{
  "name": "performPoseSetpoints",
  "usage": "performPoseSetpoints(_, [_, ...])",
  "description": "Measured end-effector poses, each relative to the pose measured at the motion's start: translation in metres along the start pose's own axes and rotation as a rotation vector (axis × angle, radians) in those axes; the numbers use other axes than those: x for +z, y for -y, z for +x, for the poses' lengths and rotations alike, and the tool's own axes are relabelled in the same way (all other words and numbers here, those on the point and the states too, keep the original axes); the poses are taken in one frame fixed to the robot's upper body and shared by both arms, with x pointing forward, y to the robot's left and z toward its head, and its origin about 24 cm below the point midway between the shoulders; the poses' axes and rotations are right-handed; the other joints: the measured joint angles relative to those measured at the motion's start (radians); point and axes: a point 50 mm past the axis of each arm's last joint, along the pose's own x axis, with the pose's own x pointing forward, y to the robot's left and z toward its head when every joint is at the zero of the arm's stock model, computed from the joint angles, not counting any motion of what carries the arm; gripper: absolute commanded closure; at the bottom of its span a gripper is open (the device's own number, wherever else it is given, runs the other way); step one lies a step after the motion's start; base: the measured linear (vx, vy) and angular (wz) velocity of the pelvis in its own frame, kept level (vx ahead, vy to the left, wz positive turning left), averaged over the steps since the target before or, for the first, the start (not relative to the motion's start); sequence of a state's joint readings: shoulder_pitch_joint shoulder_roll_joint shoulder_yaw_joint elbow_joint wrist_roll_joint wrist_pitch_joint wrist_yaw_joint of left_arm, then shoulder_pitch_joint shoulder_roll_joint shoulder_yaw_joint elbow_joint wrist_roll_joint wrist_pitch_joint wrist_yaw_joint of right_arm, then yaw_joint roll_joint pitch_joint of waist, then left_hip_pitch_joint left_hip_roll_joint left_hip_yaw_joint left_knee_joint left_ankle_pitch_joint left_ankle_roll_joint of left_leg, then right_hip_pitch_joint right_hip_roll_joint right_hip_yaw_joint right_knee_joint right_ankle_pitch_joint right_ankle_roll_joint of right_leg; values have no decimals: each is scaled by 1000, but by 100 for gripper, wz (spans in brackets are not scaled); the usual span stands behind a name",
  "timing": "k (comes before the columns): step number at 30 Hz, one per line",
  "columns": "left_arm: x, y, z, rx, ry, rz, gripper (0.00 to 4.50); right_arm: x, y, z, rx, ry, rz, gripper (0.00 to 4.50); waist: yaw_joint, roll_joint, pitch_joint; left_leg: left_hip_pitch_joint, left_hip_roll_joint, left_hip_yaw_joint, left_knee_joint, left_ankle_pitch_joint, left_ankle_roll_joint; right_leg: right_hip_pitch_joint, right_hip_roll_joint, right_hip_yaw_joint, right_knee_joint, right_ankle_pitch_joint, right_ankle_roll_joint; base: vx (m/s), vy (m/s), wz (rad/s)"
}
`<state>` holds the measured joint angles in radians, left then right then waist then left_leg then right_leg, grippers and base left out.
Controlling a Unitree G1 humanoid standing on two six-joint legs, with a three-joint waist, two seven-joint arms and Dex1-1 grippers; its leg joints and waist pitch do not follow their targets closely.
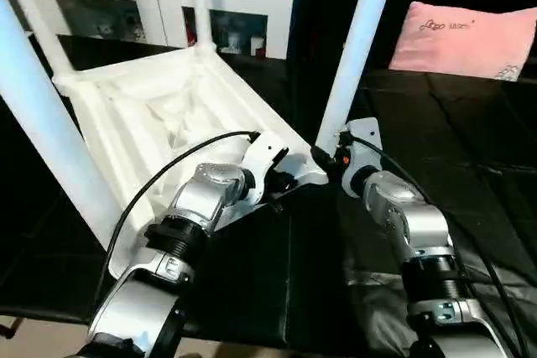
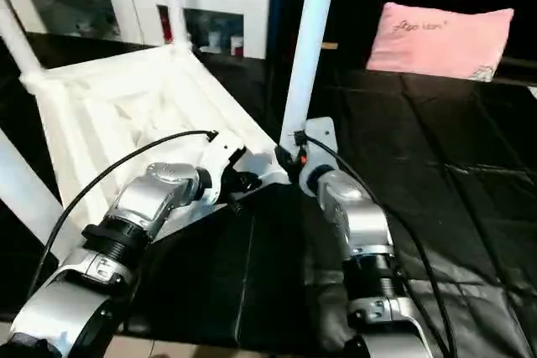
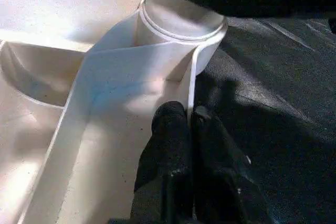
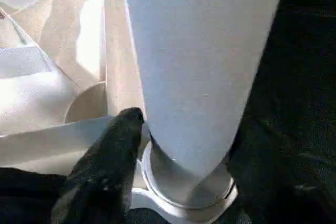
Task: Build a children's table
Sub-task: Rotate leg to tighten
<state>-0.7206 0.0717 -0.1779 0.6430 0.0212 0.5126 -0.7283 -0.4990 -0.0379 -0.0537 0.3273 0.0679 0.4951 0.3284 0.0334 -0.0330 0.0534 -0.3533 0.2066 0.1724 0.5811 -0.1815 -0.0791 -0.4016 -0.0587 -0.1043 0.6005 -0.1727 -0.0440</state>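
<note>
**Ana:** Left wrist view first: what is the left gripper (image 3: 190, 124) doing?

**Ben:** Its two black fingers are pinched together over the thin rim wall of the tabletop (image 1: 159, 123), clenched on that edge just short of the near corner socket (image 3: 181, 24).

**Ana:** And the right gripper (image 4: 173, 129)?

**Ben:** It sits at the same corner. One finger (image 4: 118, 140) lies against the base of the near leg (image 1: 357, 48), the leg filling the space between the jaws; whether it grips or only brackets the leg cannot be told.

**Ana:** How does the leg lie from it?

**Ben:** Directly ahead, touching, with its long axis rising up and away out of the socket. The right arm is the nearer one to it.

**Ana:** Where is the table overall?

**Ben:** Upside down and tilted on the black surface (image 1: 470, 148), ribbed underside showing, three more legs (image 1: 42, 132) standing at the left and far corners.

**Ana:** Anything in the way?

**Ben:** Cables hang beside both wrists. Farther off, a pink pillow (image 1: 461, 39) lies right and a white cabinet (image 1: 168, 6) stands behind, both well apart.
</note>
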Motion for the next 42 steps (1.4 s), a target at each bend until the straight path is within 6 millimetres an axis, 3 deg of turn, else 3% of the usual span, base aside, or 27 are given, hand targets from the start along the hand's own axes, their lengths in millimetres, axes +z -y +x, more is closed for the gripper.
performPoseSetpoints(7, [-2, -3, -6, -36, -20, 46, 450, -4, -1, -6, 66, 1, -33, 99, 1, 0, 0, 2, 0, 0, 0, -3, -5, 0, 0, 0, 0, 0, 0, 0, 0, 0])
performPoseSetpoints(17, [-11, -20, -36, -196, -91, 212, 450, -23, 19, -38, 416, -106, -142, 4, 24, -1, 1, 2, 0, 0, 4, -3, -4, 0, 0, 0, 0, 1, 2, 0, 0, 0])
performPoseSetpoints(23, [-17, -23, -51, -329, -129, 298, 450, -16, 31, -58, 646, -104, -178, 4, 58, -1, 1, 1, 0, -1, 6, -3, -4, 1, 0, 1, 0, 1, 1, 0, 0, 0])
performPoseSetpoints(32, [-24, -17, -60, -514, -158, 390, 450, -10, 35, -70, 842, -152, -240, 4, 84, -1, 1, 1, 0, -1, 7, -3, -3, 2, 0, 1, 1, 2, 1, 0, 0, 0])
performPoseSetpoints(35, [-25, -12, -59, -563, -165, 415, 450, -10, 32, -71, 906, -156, -234, 4, 89, -2, 1, 1, 0, -1, 8, -3, -3, 3, -1, 1, 0, 2, 1, 0, 0, 0])
performPoseSetpoints(42, [-25, -8, -59, -621, -175, 467, 450, -16, 33, -74, 980, -204, -220, 75, 88, -2, 1, 1, 1, 0, 9, -3, -2, 3, -1, 1, 1, 0, 3, 0, 0, 0])
